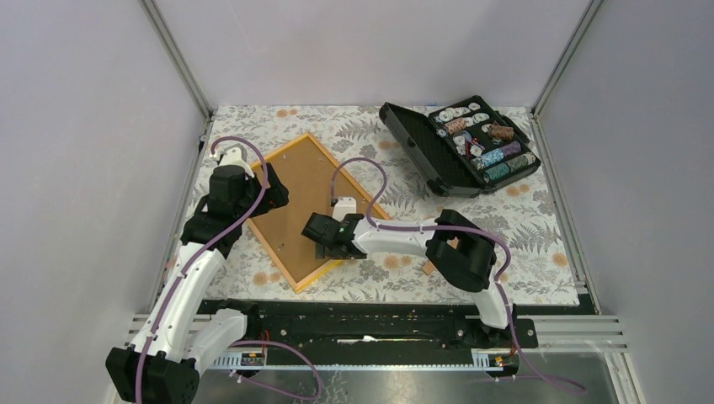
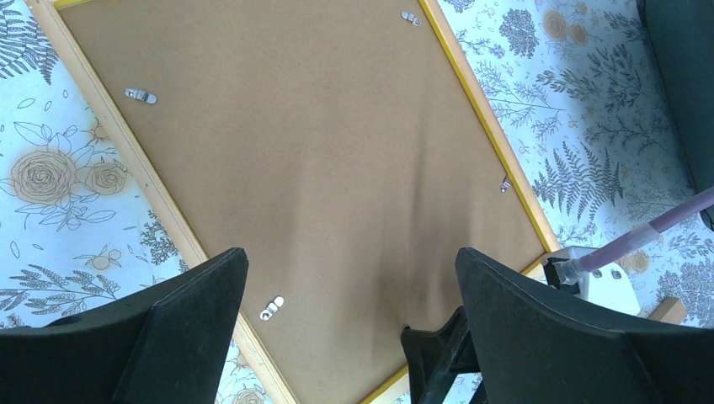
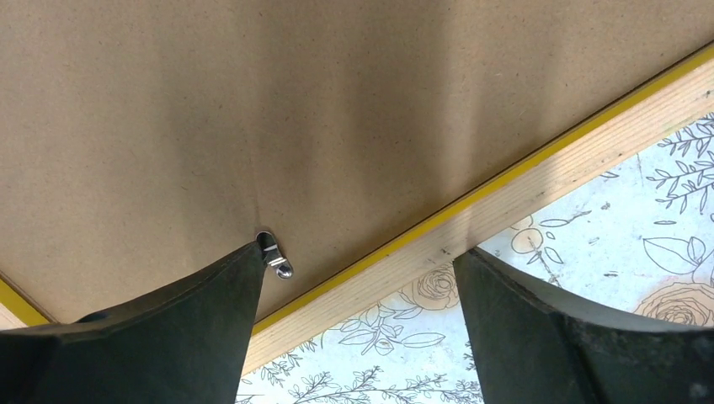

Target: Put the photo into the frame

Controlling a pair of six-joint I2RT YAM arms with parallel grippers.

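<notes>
- Since it carries every item noted, the bench [image 1: 539, 244] is entered first: it has a floral-print covering and is enclosed by plain grey walls on three sides.
- Frame [image 3: 522, 198]: orange-yellow with a thin border. It lies face down and flat on the left half of the bench, turned diagonally so that one corner points toward the arm bases.
- Backing board [image 1: 299, 189]: plain brown, seated inside the frame rails and filling them edge to edge. Whether a print lies beneath it cannot be told.
- Chip case [image 1: 459, 147]: black and lying open at the far right of the bench, well apart from the frame. Stacks of coloured chips sit in its right half.
- Left gripper [image 2: 349, 257]: hangs above the board near the frame's left rail. Its fingers [image 2: 168, 328] are spread wide, hold nothing and are clear of the board.
- Right gripper [image 3: 358, 252]: low over the frame's near-right rail, close to the near corner. Its fingers [image 3: 168, 328] are spread wide, one over the board and one beyond the rail over the cloth, with nothing pinched.
- Turn clip [image 3: 276, 257]: small and metal, on the board just inside that rail, right at the tip of the right gripper's board-side finger. Contact cannot be confirmed.
- Further clips of the same kind show along the board's other edges in the left wrist view.
</notes>
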